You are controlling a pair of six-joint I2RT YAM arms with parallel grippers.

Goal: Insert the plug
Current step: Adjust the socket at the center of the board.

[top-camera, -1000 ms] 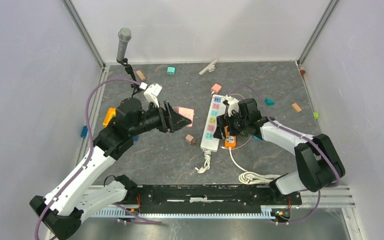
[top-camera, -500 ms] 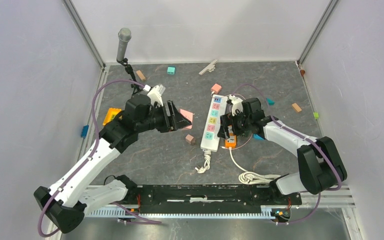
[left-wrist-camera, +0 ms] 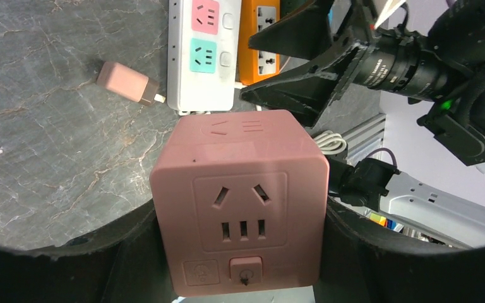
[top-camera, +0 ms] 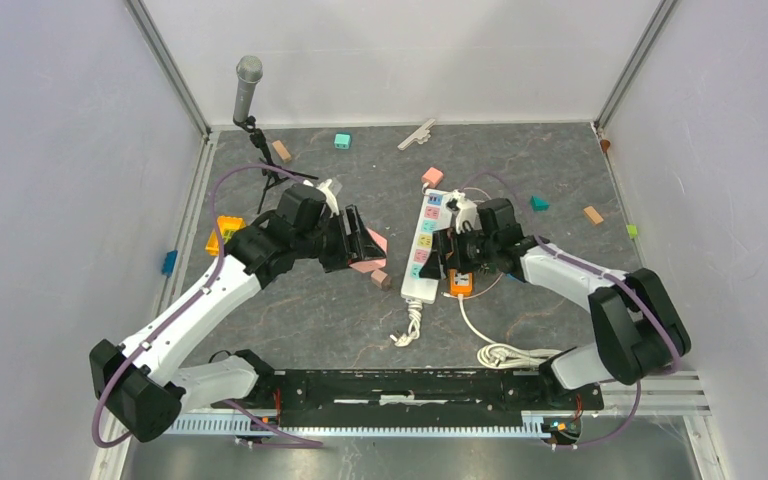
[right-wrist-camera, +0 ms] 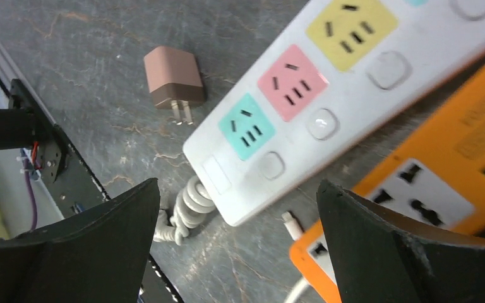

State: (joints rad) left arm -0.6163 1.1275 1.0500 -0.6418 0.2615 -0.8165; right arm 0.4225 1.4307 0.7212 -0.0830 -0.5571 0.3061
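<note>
Robotics laboratory test cell: white panel walls point(top-camera: 410, 60) in aluminium framing point(top-camera: 168, 68) enclose a table point(top-camera: 310, 320) carrying a left arm point(top-camera: 190, 310), a right arm point(top-camera: 570, 270), a stand microphone point(top-camera: 248, 85), a power strip point(top-camera: 425, 245) and scattered coloured blocks point(top-camera: 342, 141).

The top external view is taken from high above and behind the arm bases, seen at the lower edge; the whole counter point(top-camera: 340, 310) is covered. The left wrist view is taken at close range, a pink socket cube point(left-wrist-camera: 240, 202) filling its lower centre. The right wrist view is aimed steeply down, very near. The white power strip point(right-wrist-camera: 353, 60), orange strip point(right-wrist-camera: 429, 183) and small brown plug point(right-wrist-camera: 172, 81) are shared by all three.
</note>
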